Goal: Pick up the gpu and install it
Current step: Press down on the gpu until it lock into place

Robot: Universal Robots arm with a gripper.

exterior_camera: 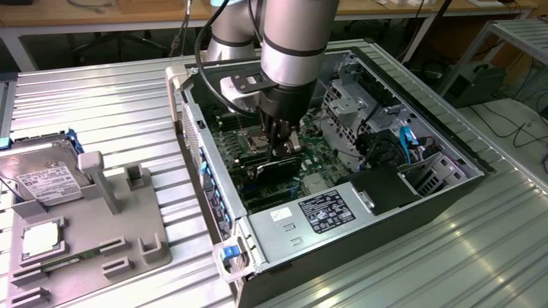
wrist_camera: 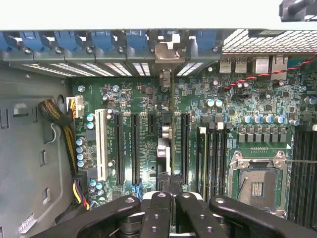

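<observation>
We saw the arm reaching down into the open computer case (exterior_camera: 445, 144), which lay on its side on the ribbed metal table (exterior_camera: 102, 109). Inside the case the gripper (exterior_camera: 283, 151) hung over the green motherboard (exterior_camera: 256, 138), its fingers (wrist_camera: 161, 208) drawn close together and pinching the top edge of the gpu (exterior_camera: 276, 170). The gpu stood on edge, upright, with its lower edge down at the motherboard among the long black slots (wrist_camera: 133, 148); we could not tell whether it was fully seated. In the wrist view the card (wrist_camera: 166, 144) appeared edge-on as a thin strip running from the fingers toward the rear wall of the case, where its silver bracket (wrist_camera: 169, 52) sat in line with the row of blue slot clips (wrist_camera: 101, 42).

The case also held a black box (exterior_camera: 389, 189) near its front, a grey power supply with a label (exterior_camera: 321, 212) toward the exterior view's lower edge, and a metal drive cage (exterior_camera: 347, 102) further back. Next to the slots we saw an empty processor socket (wrist_camera: 257, 186) and a bundle of yellow and black wires (wrist_camera: 59, 116) by the case wall.

Well apart from the case, at the exterior view's left, a grey holder (exterior_camera: 94, 224) sat on the table. It carried a silver hard drive (exterior_camera: 43, 176), a square chip (exterior_camera: 41, 239) and a narrow memory stick (exterior_camera: 60, 263) in its separate compartments
</observation>
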